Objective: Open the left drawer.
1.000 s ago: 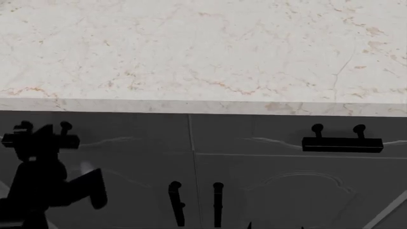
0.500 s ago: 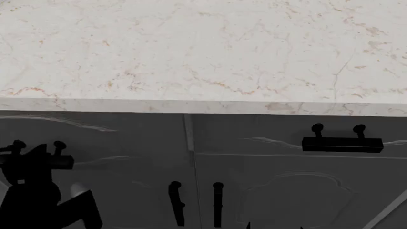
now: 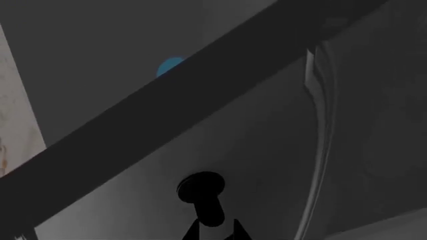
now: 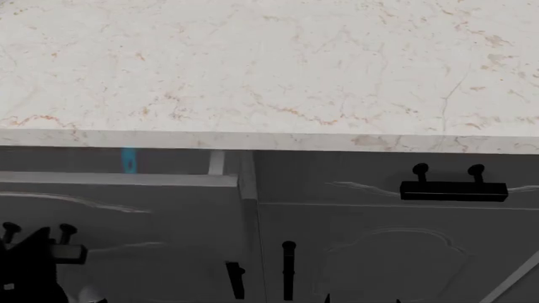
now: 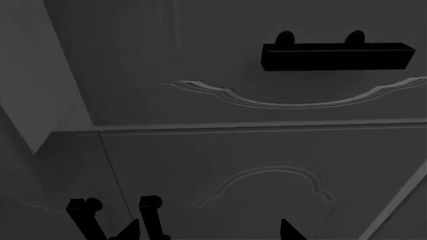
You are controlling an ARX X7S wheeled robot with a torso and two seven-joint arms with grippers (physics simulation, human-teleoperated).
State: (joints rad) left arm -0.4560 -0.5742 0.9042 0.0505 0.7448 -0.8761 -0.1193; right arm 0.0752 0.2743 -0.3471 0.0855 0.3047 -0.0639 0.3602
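Drawer: the left drawer (image 4: 126,208) is seen pulled out from under the marble desk (image 4: 269,69), its top edge clear of the cabinet face, with a strip of pale interior shown behind it.
Drawer handle: the black bar handle (image 4: 50,249) on two knobs is found at the lower left of the head view, right at the left hand (image 4: 29,265); one knob (image 3: 200,187) is seen close up in the left wrist view.
Left hand: it is seen as a black shape against the handle bar; a grip on the bar is suggested, but whether the fingers are closed cannot be told.
Inside the drawer: a small blue item (image 4: 129,160) is seen beyond the drawer front, away from the left hand, deeper under the desk edge.
Right drawer: a matching front with its own handle (image 4: 453,189) is shown flush and closed, well apart from the left hand, on its right.
Cabinet doors: vertical black handles (image 4: 289,268) are seen below, to the right of the left hand.
Right hand: only dark tips (image 5: 287,231) are seen at the edge of its wrist view; its state cannot be told.
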